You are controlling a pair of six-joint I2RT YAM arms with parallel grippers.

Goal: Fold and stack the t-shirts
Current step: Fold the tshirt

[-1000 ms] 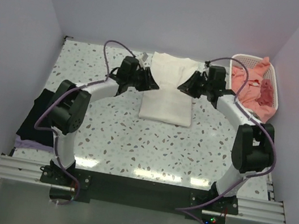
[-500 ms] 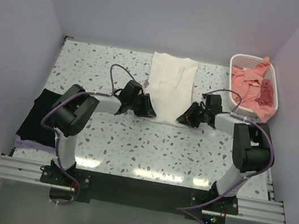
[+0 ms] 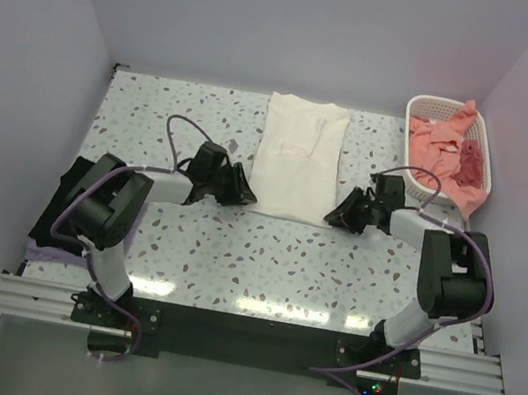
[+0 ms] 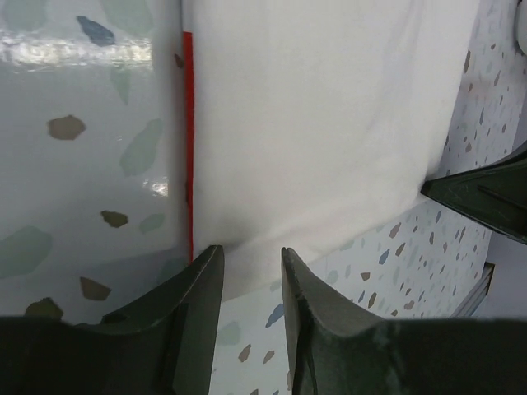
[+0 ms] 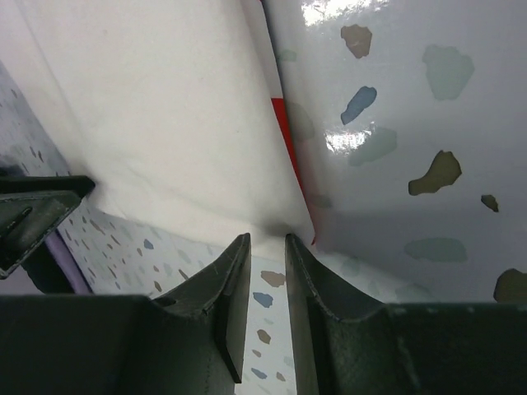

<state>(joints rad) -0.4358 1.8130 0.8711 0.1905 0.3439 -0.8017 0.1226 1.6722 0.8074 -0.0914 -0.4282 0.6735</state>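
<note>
Cream t-shirt lies as a long, narrow strip in the middle of the worktop, its long axis running straight away from my arm bases toward the far wall. Its near hem spans the space between my left hand at one corner and my right hand at the other, neither nearer than its twin. Each hand's fingers stand a narrow gap apart with a hem corner reaching in; whether they pinch it I cannot tell. The cloth looks soft, matte and layered, with a red printed edge peeping along the side fold, while the speckled worktop is glossy. I judge the next fold carries this hem away from me. A salmon-pink tee spills from the white lattice basket; a black tee sits at far left
</note>
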